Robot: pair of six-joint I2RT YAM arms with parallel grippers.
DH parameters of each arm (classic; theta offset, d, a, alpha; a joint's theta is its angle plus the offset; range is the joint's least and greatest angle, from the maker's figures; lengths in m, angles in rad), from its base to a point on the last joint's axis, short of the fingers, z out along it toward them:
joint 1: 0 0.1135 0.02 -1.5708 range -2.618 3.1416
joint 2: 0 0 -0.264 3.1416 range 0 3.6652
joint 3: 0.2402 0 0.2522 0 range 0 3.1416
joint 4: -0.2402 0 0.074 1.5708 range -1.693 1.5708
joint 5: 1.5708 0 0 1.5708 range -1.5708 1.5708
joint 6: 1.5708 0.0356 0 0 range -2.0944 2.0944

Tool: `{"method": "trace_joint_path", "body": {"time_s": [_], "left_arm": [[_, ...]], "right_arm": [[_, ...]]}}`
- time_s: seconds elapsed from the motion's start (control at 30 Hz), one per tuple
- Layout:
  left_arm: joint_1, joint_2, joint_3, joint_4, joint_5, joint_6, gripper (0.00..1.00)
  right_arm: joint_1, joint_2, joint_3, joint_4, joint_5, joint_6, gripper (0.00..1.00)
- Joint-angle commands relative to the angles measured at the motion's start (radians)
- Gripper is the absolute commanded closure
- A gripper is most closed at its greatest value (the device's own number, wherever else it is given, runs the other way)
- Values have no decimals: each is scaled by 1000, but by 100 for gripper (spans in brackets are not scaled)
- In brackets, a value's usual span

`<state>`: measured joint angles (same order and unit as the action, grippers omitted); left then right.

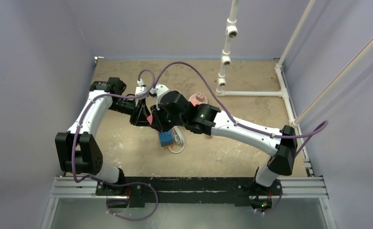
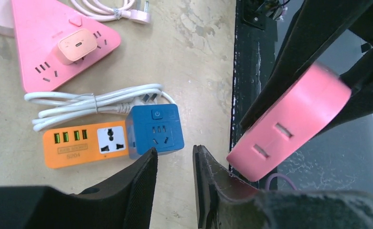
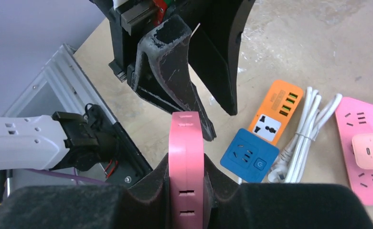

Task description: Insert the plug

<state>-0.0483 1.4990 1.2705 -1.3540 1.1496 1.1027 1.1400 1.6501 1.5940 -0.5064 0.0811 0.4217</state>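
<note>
Above the middle of the table (image 1: 232,152), the pink slotted block (image 3: 186,157) stands on edge, pinched tight in your right gripper (image 3: 186,191), with your left gripper (image 2: 175,186) just beside it, jaws narrowly parted (nothing between them), and the blue-and-orange power strip (image 2: 112,138) lying below.

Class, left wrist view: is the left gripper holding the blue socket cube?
No, the blue socket cube lies on the table, beyond the left gripper.
</note>
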Motion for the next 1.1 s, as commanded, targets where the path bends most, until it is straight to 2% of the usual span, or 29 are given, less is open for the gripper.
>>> {"method": "trace_joint_path", "body": {"time_s": [0.0,0.27,0.43,0.67,0.8,0.93,1.07], "left_arm": [[-4,-70,18,-82,90,115,65],[-10,-97,11,-83,39,128,54],[-11,-97,39,-81,20,122,50],[-36,-113,60,-82,-11,138,39],[-64,-125,43,-82,-22,144,37],[-70,-118,26,-81,25,162,37],[-70,-94,34,-81,49,177,45]], "right_arm": [[7,-15,6,55,-48,-49,100],[6,-57,-38,24,-32,-52,100],[5,-62,-56,-18,37,-43,100],[1,-69,-67,-1,79,-24,100],[-12,-91,-78,20,70,-24,100],[-13,-95,-69,48,19,-25,100],[-13,-109,-73,87,-12,-28,100]]}}
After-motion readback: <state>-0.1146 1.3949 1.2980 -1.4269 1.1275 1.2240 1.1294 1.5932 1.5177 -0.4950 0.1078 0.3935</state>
